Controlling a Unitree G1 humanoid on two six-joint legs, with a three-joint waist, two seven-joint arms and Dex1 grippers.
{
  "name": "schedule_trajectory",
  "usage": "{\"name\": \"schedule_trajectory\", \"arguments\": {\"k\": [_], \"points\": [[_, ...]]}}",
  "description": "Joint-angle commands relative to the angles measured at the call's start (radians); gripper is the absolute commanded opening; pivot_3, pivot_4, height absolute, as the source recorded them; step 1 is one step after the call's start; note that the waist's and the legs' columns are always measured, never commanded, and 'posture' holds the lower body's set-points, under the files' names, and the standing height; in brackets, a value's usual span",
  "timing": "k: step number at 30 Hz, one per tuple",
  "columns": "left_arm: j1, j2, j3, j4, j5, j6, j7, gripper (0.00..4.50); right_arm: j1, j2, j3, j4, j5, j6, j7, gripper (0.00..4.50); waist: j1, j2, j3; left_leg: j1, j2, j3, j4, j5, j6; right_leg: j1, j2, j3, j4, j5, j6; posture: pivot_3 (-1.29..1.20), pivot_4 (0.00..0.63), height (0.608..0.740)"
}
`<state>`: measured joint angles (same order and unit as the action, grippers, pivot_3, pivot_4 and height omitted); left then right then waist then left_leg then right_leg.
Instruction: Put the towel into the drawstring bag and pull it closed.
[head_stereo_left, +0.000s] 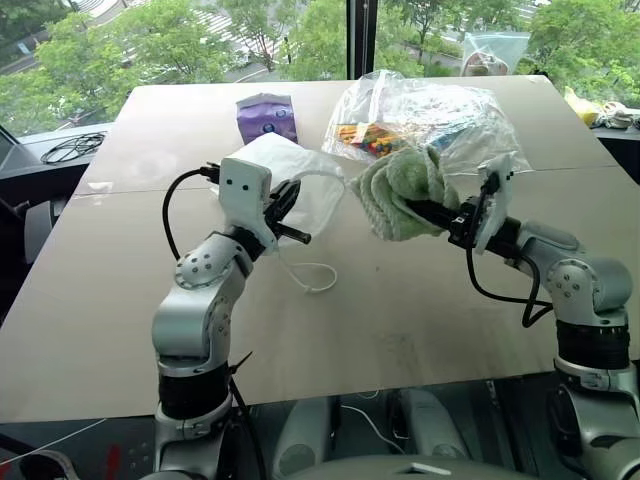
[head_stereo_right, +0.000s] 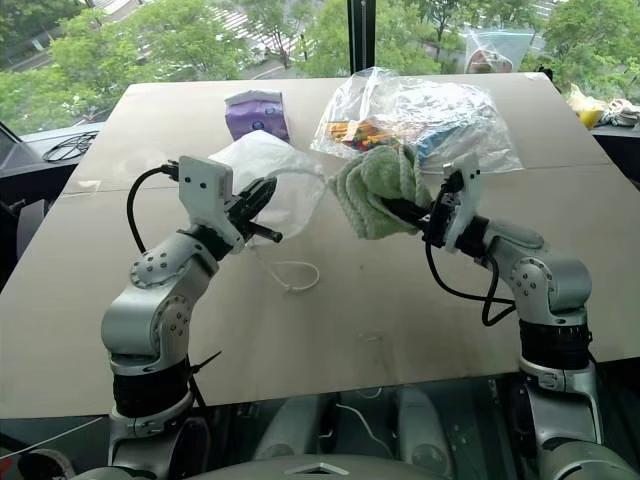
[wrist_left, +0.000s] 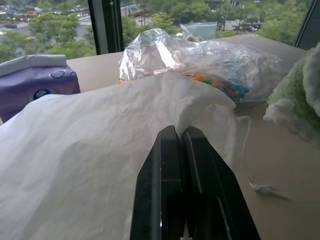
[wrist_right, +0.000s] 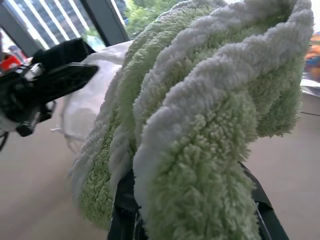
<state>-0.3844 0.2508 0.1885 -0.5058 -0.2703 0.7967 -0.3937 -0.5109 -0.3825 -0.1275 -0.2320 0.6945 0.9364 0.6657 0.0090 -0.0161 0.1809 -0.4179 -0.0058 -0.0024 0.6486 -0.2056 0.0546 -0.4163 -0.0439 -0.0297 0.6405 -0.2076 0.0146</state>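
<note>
The light green towel hangs bunched above the table's middle, with my right gripper shut on it from the right. Just to its left is the white drawstring bag, lifted off the table by its edge, which my left gripper is shut on. In the left wrist view its black fingers are pressed together over the bag's fabric. A thin white cord loops down from the bag onto the table. The right wrist view shows the towel close up, with the bag and the left gripper behind it.
A purple tissue pack lies at the back of the tan table. A clear plastic bag of colourful items sits behind the towel. Another clear bag stands at the table's far edge by the window.
</note>
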Motion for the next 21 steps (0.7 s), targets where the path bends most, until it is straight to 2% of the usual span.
{"name": "schedule_trajectory", "arguments": {"k": [1, 4, 10, 16, 21], "points": [[-0.046, -0.003, 0.069, -0.065, -0.143, 0.077, -0.006, 0.00, 0.019, -0.014, 0.044, -0.105, 0.044, 0.017, 0.018, 0.32, 0.004, 0.000, 0.000, 0.000, 0.000, 0.000, 0.000, 0.000, 0.000, 0.000, -0.001, 0.000, 0.000, 0.000, 0.000, 0.00, 0.150, 0.740], [-0.059, 0.012, 0.087, -0.069, -0.214, 0.134, -0.007, 0.00, 0.048, -0.051, 0.116, -0.160, 0.012, -0.009, 0.047, 0.32, 0.005, 0.000, 0.000, 0.000, -0.001, 0.000, 0.000, 0.000, 0.000, 0.000, -0.001, 0.000, 0.000, 0.000, 0.000, 0.00, 0.150, 0.740], [-0.056, 0.089, 0.038, -0.064, -0.254, 0.166, -0.019, 0.00, 0.062, -0.123, 0.196, -0.249, -0.011, -0.074, 0.116, 0.32, 0.003, -0.001, 0.001, 0.000, -0.001, 0.000, 0.000, 0.000, 0.000, 0.000, -0.001, -0.001, 0.000, 0.000, 0.000, 0.00, 0.150, 0.740], [-0.049, 0.138, -0.009, -0.061, -0.296, 0.155, -0.058, 0.00, 0.040, -0.195, 0.314, -0.262, -0.127, -0.164, 0.158, 0.32, 0.003, -0.001, 0.001, 0.000, -0.001, 0.000, 0.000, 0.000, 0.000, 0.000, -0.001, -0.001, -0.001, 0.000, 0.000, 0.00, 0.150, 0.740], [-0.022, 0.193, -0.074, -0.063, -0.297, 0.107, -0.119, 0.00, -0.003, -0.207, 0.386, -0.231, -0.189, -0.211, 0.199, 0.32, 0.003, -0.002, 0.002, 0.000, -0.001, 0.000, -0.001, 0.000, 0.000, -0.001, -0.001, -0.001, -0.001, 0.000, 0.000, 0.00, 0.150, 0.740]]}}
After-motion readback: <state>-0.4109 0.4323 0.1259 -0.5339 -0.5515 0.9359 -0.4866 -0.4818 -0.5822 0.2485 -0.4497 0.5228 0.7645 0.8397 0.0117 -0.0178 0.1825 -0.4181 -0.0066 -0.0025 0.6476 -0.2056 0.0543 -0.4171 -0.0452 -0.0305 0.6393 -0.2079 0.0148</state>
